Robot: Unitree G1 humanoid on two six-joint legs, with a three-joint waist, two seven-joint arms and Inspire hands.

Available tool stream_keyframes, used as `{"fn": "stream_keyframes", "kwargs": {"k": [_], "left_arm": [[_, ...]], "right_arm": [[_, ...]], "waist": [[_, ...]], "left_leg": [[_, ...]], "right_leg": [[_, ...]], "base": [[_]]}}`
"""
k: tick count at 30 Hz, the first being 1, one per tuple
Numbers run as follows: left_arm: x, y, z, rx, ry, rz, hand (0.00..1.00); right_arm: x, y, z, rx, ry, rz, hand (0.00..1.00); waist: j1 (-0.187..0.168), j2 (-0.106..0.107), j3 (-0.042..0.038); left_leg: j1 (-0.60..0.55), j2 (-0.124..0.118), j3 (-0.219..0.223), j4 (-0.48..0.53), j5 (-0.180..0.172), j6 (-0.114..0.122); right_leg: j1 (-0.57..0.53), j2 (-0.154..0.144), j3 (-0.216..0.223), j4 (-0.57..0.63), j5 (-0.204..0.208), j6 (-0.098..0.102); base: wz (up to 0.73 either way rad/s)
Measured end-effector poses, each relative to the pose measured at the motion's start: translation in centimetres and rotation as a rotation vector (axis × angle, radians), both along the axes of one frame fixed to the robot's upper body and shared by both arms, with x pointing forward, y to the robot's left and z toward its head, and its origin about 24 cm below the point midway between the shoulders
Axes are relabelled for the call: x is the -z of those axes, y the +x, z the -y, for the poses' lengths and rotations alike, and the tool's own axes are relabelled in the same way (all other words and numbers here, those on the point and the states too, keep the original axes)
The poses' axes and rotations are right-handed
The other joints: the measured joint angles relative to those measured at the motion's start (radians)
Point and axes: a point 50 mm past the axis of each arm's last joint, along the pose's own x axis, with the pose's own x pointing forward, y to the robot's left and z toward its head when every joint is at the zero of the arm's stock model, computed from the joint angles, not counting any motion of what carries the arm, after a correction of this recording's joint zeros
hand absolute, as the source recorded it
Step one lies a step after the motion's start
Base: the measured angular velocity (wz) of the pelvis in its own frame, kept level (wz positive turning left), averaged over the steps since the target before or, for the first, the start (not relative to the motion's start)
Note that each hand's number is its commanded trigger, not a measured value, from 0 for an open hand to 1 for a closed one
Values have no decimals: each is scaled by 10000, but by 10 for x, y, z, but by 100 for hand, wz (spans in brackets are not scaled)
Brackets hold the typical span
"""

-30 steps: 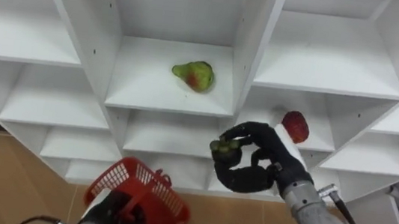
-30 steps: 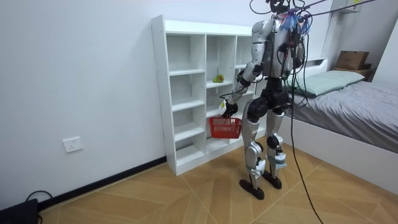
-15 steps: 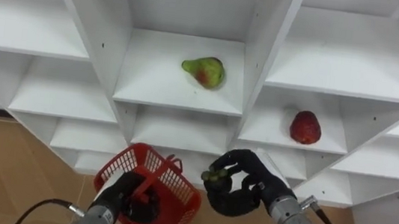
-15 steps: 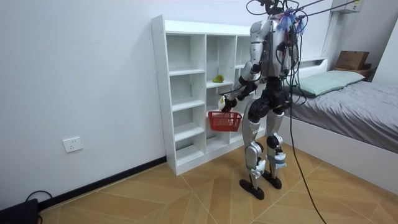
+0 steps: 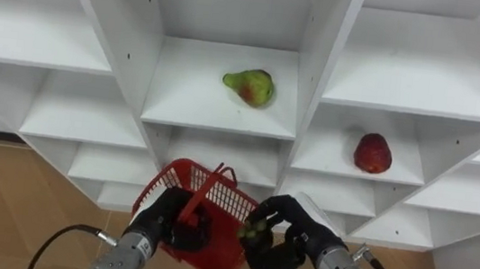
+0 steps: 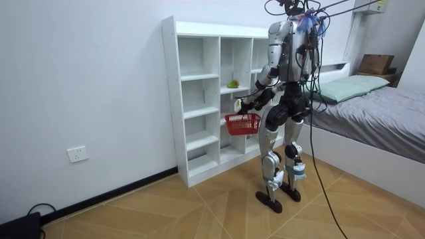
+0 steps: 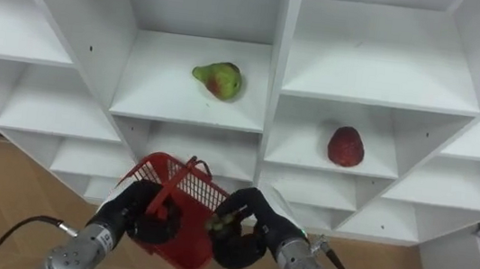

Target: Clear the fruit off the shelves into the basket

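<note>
Red mesh basket (image 5: 214, 206) hangs low in front of the white closet (image 5: 108, 20), below the middle compartment's front edge, and the left hand (image 5: 165, 223) has its fingers curled round the handle. The right hand (image 5: 289, 246) pinches a small green fruit (image 5: 253, 230) at the basket's right rim. A pear (image 5: 248, 86) lies right of centre on the middle shelf, back from its edge. A red fruit (image 5: 372, 153) sits mid-shelf in the right compartment, with bare shelf around it.
</note>
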Motion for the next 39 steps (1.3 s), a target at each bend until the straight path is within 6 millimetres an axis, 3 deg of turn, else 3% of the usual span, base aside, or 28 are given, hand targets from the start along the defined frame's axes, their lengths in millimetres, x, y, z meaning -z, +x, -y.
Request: {"fn": "stream_keyframes", "kwargs": {"k": [7,15,39], "left_arm": [[1,-1,5,399,-321,-212,100],[2,-3,12,660,-716,-448,100],[4,-6,17,1141,-865,-706,100]], "right_arm": [[4,-1,-6,-298,-153,-199,100],[11,5,-12,-224,-210,-560,100],[16,2,-14,-489,-415,-838,100]], "waist": [[33,2,5],[-5,118,102],[-11,30,95]], "left_leg": [[-3,-10,-2,19,2,3],[-74,-40,-70,12,17,27],[-102,-100,-86,-5,88,63]], "right_leg": [[0,-12,-11,1,0,0],[-35,-42,-124,2,-3,5],[-88,-124,-204,21,-7,11]], "base": [[0],[2],[0]]}}
